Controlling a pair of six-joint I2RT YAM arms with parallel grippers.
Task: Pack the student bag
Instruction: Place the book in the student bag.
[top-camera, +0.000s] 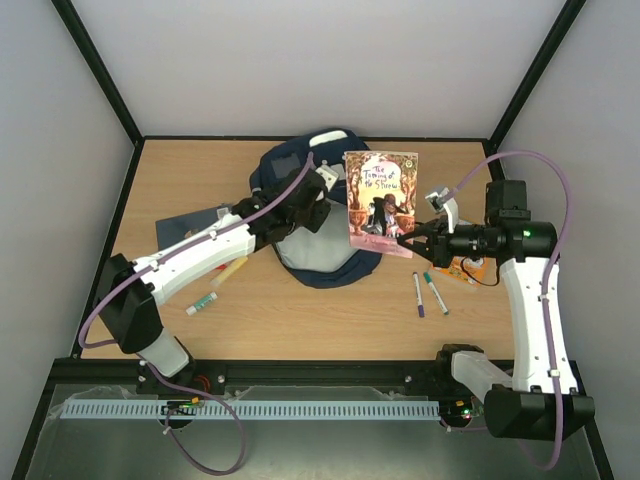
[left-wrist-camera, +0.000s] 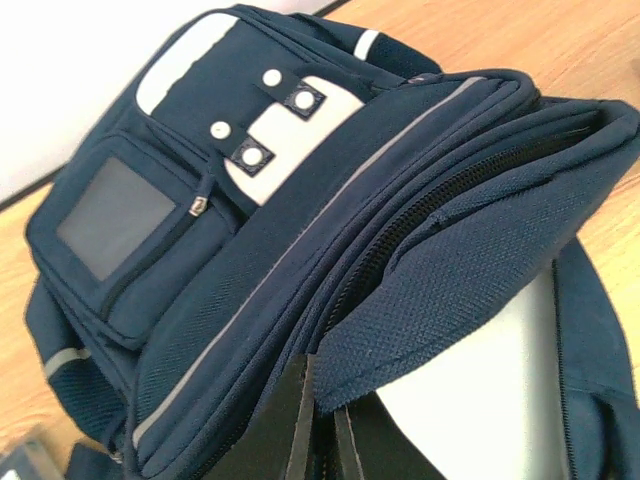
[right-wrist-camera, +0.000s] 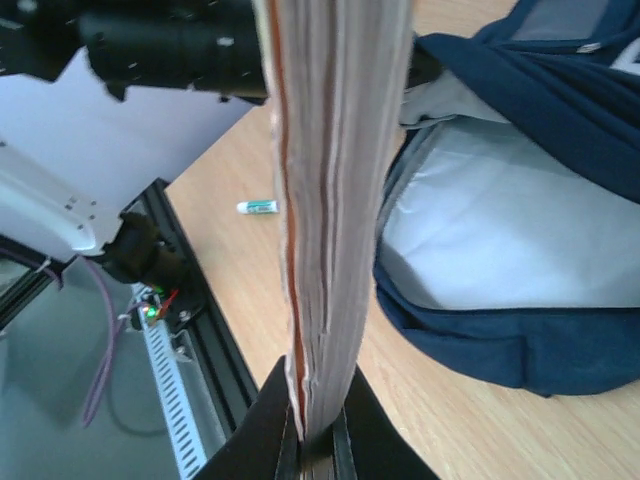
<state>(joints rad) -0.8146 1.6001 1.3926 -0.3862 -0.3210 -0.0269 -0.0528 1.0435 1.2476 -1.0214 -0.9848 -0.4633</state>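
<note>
The navy student bag (top-camera: 300, 165) lies at the middle back of the table, its main compartment open and showing white lining (top-camera: 315, 250). My left gripper (top-camera: 312, 203) is shut on the edge of the bag's upper flap (left-wrist-camera: 450, 290) and holds it up; the fingertips (left-wrist-camera: 300, 410) pinch the mesh fabric. My right gripper (top-camera: 405, 238) is shut on the lower edge of a pink picture book (top-camera: 381, 200), held above the table just right of the bag opening. In the right wrist view the book (right-wrist-camera: 335, 200) is edge-on, with the open bag (right-wrist-camera: 500, 220) to its right.
Two markers (top-camera: 419, 295) (top-camera: 435, 293) and an orange item (top-camera: 466, 268) lie under the right arm. A green-capped white stick (top-camera: 201, 303), a yellow item (top-camera: 231, 272) and a small dark-blue notebook (top-camera: 188, 226) lie by the left arm.
</note>
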